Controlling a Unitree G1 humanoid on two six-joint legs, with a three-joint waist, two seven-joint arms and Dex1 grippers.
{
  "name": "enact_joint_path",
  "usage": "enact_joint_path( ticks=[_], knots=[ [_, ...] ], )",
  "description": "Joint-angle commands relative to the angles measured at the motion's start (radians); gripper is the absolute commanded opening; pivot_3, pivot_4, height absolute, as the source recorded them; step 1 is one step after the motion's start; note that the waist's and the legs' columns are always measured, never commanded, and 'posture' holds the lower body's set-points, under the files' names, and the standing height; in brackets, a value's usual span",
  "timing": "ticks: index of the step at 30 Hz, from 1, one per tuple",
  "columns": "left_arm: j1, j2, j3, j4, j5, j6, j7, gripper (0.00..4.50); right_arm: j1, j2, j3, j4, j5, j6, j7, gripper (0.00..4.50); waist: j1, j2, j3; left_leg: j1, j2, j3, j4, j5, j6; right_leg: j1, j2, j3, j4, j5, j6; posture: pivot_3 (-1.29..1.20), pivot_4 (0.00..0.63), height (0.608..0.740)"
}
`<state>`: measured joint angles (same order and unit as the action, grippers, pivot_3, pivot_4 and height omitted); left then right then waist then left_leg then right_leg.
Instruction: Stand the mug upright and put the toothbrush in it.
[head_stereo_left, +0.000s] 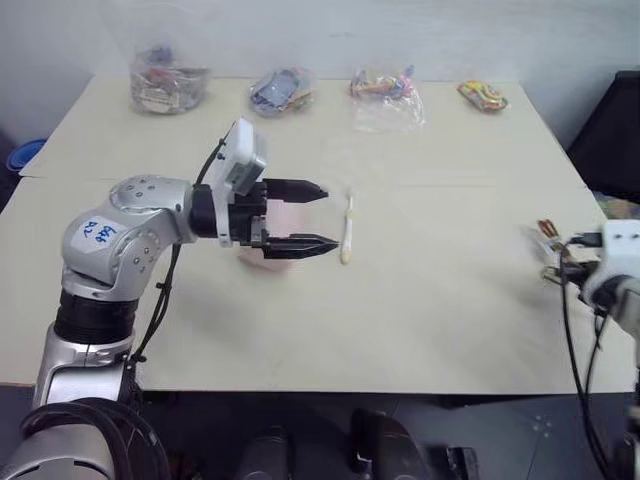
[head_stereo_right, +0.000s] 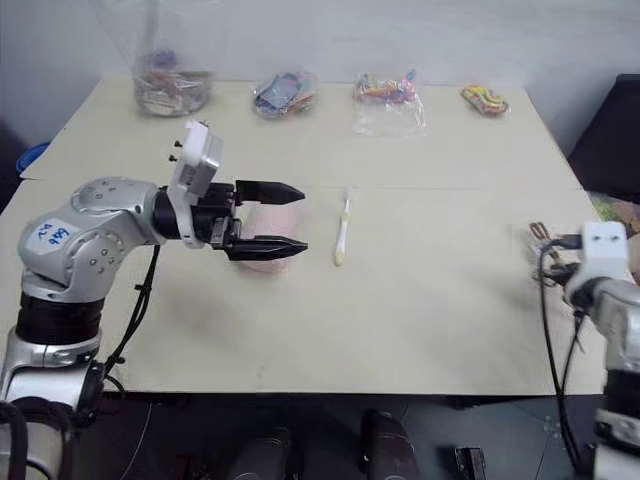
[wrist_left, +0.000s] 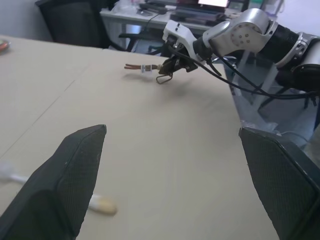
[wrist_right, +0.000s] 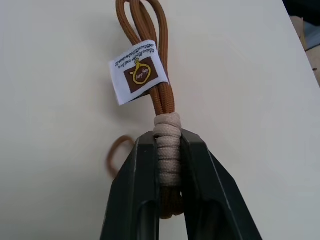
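The pale pink mug (head_stereo_left: 283, 213) rests on the table, mostly hidden behind my left gripper (head_stereo_left: 328, 216). That gripper is open and points to the right, its lower finger crossing over the mug as seen from my head. I cannot tell whether the mug is upright. The white-and-cream toothbrush (head_stereo_left: 347, 228) lies flat just right of the fingertips, and its handle end shows beside a finger (wrist_left: 102, 205). Near the table's right edge my right gripper (wrist_right: 168, 137) is shut on a brown strap (wrist_right: 150, 45) with a white tag.
Several clear bags of small items line the table's far edge (head_stereo_left: 168, 78) (head_stereo_left: 283, 90) (head_stereo_left: 385, 90) (head_stereo_left: 483, 95). A dark chair (head_stereo_left: 615, 130) stands off the right side. Bare tabletop (head_stereo_left: 450, 300) lies between the toothbrush and the strap.
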<state>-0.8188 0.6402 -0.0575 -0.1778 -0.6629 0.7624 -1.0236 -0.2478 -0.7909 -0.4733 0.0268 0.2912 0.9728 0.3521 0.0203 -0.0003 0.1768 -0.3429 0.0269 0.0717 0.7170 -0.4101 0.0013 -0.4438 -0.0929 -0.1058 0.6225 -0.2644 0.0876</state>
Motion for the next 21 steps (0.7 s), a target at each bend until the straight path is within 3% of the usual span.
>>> enact_joint_path(
  ticks=[1,2,5,10,15,18,21],
  knots=[
    [-0.030,-0.019,-0.010,0.004,0.006,-0.027,-0.025,4.50,0.071,0.009,-0.093,-0.134,0.053,0.078,0.018,0.34,-0.008,0.000,0.000,0.001,0.000,0.002,-0.001,0.000,0.000,0.000,0.000,0.001,0.001,0.000,0.000,0.00,0.150,0.740],
    [-0.033,-0.024,-0.013,0.007,0.010,-0.029,-0.028,4.50,0.082,0.023,-0.107,-0.153,0.065,0.094,0.014,0.34,-0.011,0.000,0.000,0.003,0.000,0.004,-0.001,0.000,0.000,0.000,0.000,0.003,0.002,0.000,0.000,0.00,0.150,0.740],
    [-0.039,-0.030,-0.019,0.018,0.018,-0.034,-0.036,4.50,0.069,0.071,-0.150,-0.175,0.106,0.144,-0.005,1.19,-0.020,0.000,0.000,0.006,0.000,0.006,-0.001,0.000,-0.001,0.000,0.000,0.004,0.003,0.000,0.000,0.00,0.150,0.740],
    [-0.017,-0.012,0.002,-0.007,0.006,-0.027,-0.046,4.50,0.077,-0.014,-0.097,-0.227,0.120,0.164,0.064,2.87,-0.018,0.001,0.000,0.005,0.000,0.006,-0.002,0.000,0.000,0.000,0.000,0.004,0.002,0.000,0.000,0.00,0.150,0.740],
    [0.037,0.054,0.075,-0.027,0.023,0.001,0.022,4.50,-0.041,-0.158,0.026,-0.291,0.174,0.070,0.237,2.87,-0.025,0.002,0.001,0.005,0.000,0.005,-0.002,0.000,0.000,0.000,-0.001,0.005,0.002,0.000,0.000,0.00,0.150,0.740],
    [0.056,0.097,0.152,0.011,0.073,0.091,0.189,4.50,-0.181,-0.156,0.087,-0.359,0.282,0.063,0.340,2.87,-0.029,0.001,0.001,0.007,0.002,0.002,-0.002,0.000,-0.001,0.000,0.002,0.005,0.002,0.000,0.000,0.00,0.150,0.740],
    [0.056,0.125,0.265,0.075,0.083,0.276,0.370,4.50,-0.307,-0.137,0.158,-0.420,0.413,0.110,0.425,3.43,-0.023,0.001,0.001,0.007,0.002,-0.003,-0.003,0.000,-0.001,0.000,0.002,0.005,0.002,0.000,-0.001,0.00,0.150,0.740]
  ],
)
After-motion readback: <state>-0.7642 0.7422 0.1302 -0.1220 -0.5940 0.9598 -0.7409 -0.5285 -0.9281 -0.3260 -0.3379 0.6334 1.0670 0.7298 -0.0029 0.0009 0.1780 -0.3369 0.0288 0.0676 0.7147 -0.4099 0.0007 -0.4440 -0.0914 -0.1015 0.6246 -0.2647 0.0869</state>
